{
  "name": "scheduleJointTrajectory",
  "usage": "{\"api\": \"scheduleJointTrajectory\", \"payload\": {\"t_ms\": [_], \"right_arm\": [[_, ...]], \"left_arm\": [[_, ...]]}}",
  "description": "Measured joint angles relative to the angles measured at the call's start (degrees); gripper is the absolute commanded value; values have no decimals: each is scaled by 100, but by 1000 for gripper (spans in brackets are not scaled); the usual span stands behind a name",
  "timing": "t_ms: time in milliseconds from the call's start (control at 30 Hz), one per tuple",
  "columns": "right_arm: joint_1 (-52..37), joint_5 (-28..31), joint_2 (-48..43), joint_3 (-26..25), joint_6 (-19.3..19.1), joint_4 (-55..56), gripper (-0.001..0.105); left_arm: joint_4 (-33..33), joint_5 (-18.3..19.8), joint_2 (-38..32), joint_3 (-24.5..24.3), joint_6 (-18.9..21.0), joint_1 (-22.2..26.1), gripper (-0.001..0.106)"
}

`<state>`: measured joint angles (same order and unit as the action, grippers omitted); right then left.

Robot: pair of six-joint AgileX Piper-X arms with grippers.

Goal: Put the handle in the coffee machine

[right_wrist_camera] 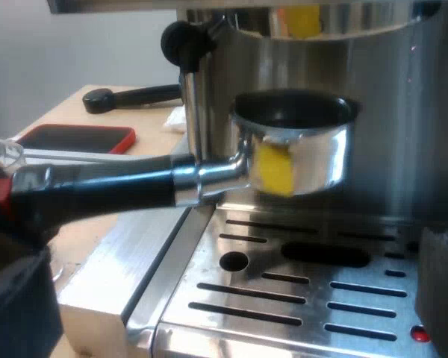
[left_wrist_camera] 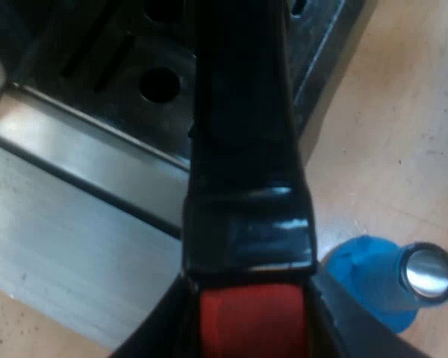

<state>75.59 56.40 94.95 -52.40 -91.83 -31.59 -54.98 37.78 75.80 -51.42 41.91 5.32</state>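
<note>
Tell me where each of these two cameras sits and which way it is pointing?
Left wrist view: rides the left arm and looks down along the handle onto the drip tray and a blue tamper on the table; the left gripper clamps the handle's red end.
Right wrist view: rides the right arm and faces the espresso machine from the front, at the holder's basket; its own fingers stand wide apart.
Shared: the handle and the drip tray.
</note>
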Motion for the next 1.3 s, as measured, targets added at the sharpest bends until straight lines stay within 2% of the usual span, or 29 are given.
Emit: {"api": "scheduleJointTrajectory", "payload": {"t_ms": [300, 500, 967, 1100, 1300], "right_arm": [[-26, 53, 62, -36, -30, -55, 100], [-73, 133, 331, -301, -93, -73, 100], [-77, 204, 472, -483, -222, -73, 100], [-77, 476, 472, -483, -231, -73, 100], [-77, 478, 472, -483, -231, -73, 100]], "left_arm": [[16, 37, 307, -70, -229, 0, 0], [140, 37, 309, -85, -384, -4, 0], [313, 59, 309, -85, -444, -4, 0], [313, 59, 309, -85, -444, -4, 0], [263, 219, 323, -382, -444, -4, 0]]}}
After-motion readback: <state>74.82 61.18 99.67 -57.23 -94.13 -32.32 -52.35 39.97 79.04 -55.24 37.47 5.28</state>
